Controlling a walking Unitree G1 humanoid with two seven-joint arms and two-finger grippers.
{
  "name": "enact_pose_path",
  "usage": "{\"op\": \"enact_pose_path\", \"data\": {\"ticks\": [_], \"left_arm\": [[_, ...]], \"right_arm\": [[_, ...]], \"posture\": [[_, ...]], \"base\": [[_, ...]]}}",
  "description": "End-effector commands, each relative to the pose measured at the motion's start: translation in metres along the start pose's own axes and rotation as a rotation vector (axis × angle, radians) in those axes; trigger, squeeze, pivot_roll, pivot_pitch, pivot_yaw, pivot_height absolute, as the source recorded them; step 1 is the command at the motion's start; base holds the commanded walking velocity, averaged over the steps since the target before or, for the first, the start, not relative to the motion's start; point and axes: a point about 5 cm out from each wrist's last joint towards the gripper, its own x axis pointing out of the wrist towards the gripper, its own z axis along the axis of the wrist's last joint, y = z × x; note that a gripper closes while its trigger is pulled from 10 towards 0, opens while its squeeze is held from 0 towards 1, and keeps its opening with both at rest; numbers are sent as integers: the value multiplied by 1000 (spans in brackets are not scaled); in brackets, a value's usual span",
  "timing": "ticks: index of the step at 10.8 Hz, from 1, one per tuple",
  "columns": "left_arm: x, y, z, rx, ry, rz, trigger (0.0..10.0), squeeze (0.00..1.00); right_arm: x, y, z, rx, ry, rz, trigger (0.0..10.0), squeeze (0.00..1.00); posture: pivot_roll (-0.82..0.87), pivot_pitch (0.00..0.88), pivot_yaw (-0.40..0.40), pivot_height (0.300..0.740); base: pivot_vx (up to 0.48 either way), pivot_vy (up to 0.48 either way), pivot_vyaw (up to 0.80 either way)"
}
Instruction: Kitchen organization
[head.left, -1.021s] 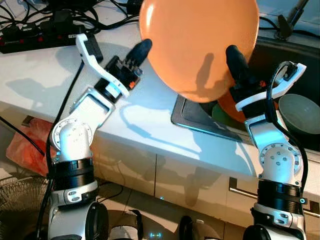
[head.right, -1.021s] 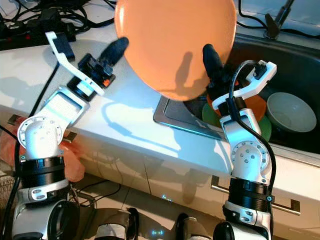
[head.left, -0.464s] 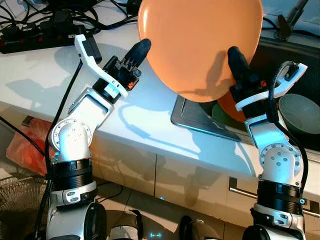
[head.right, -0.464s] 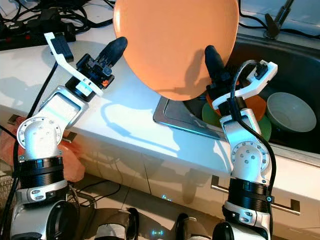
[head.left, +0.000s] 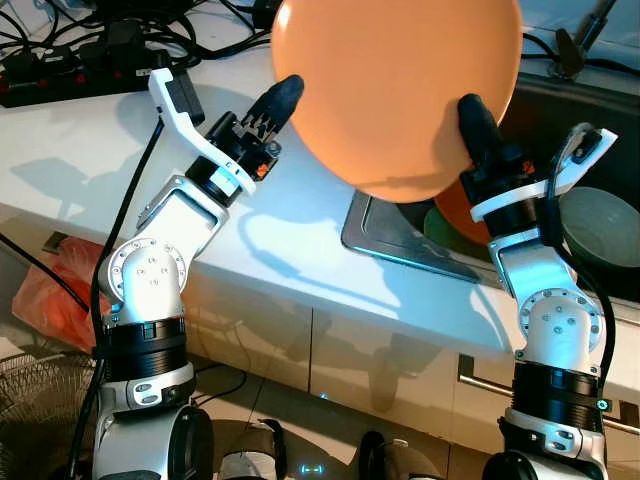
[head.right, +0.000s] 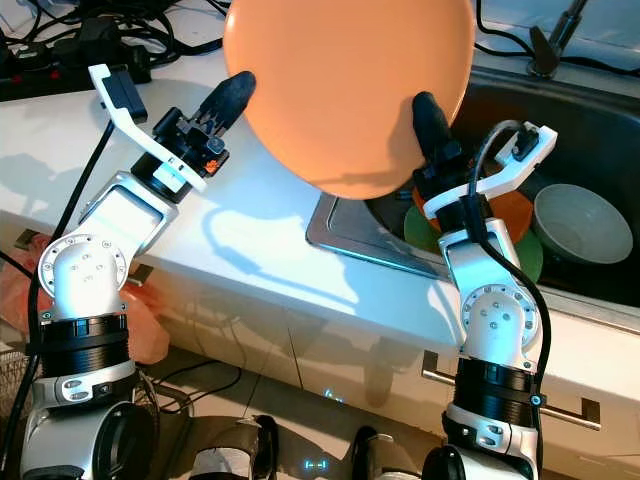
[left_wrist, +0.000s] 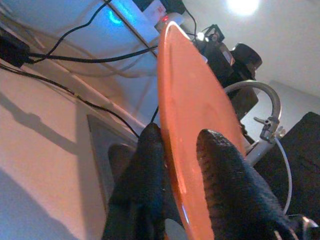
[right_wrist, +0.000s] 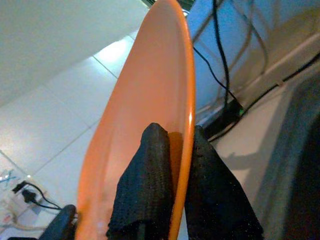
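Since a second earlier the orange plate had barely shifted, tipping only slightly while both grippers kept their hold on it. One large plate was held up in the air above the white counter and the near edge of the sink, its hollow upper face facing the head camera. The left gripper was clamped on the plate's left rim, one black finger on each face of it. The right gripper pinched the right rim in the same way, its two fingers closed against either side of the edge.

Below the plate, one grey drain tray lay on the counter at the sink's edge. Inside the sink sat one pale green bowl, and beside it an orange dish resting over a green one. One faucet stood behind the sink. A tangle of black cables and one power strip lay along the back of the counter. One orange bag sat on the floor to the robot's left.
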Motion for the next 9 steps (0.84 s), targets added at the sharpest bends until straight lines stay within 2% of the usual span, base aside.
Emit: {"op": "enact_pose_path", "data": {"ticks": [1,4,5,8,9], "left_arm": [[4,-7,-3,6,17,-42,10000,1000],[3,-4,-5,43,30,3,10000,1000],[2,-4,-6,45,31,4,10000,0],[2,-4,-5,42,21,10,10000,0],[1,-3,-5,51,21,17,10000,0]], "right_arm": [[0,5,2,-7,-9,17,0,0],[4,3,12,55,-90,-25,0,0],[4,2,15,59,-109,-40,0,0],[4,-10,27,112,-207,-130,0,0],[3,-15,30,90,-219,-170,0,0]], "posture": [[129,181,35,740],[129,176,36,740],[129,176,35,740],[135,179,32,740],[135,181,32,740]], "base": [[0,0,0],[0,0,0],[0,0,0],[0,0,0],[0,0,0]]}}
